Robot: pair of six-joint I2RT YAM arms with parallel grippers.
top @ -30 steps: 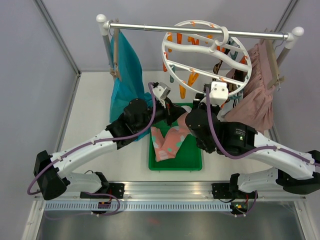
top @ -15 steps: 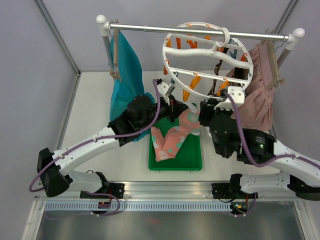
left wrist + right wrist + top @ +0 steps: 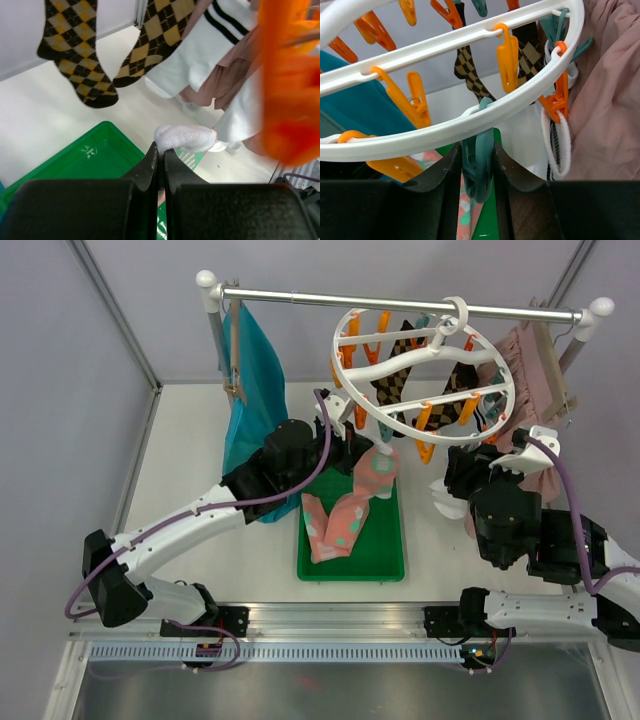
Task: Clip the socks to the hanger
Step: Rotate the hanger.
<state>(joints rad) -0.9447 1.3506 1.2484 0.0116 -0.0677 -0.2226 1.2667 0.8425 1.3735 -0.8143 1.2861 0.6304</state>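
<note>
The hanger (image 3: 420, 425), a round white ring with orange and teal clips, hangs from the rail; its rim (image 3: 470, 120) crosses the right wrist view. Argyle socks (image 3: 395, 380) (image 3: 75, 55) and a white black-striped sock (image 3: 210, 45) hang clipped to it. My left gripper (image 3: 372, 452) (image 3: 161, 149) is shut on the white end of a pink, mint-dotted sock (image 3: 378, 472) (image 3: 185, 137), held up just under the ring's near rim. My right gripper (image 3: 455, 468) (image 3: 476, 150) is shut on a teal clip (image 3: 480, 165) on that rim. Another pink sock (image 3: 335, 525) lies in the tray.
The green tray (image 3: 385, 565) sits on the table between the arms. A teal garment (image 3: 255, 390) hangs at the rail's left and a dusty-pink skirt (image 3: 525, 375) (image 3: 610, 100) at its right, close to my right arm. Orange clips (image 3: 507, 55) dangle from the crossbars.
The right arm has swung right and back, and the ring has tilted and shifted right with it. The left gripper has lifted the pink sock up out of the tray toward the ring.
</note>
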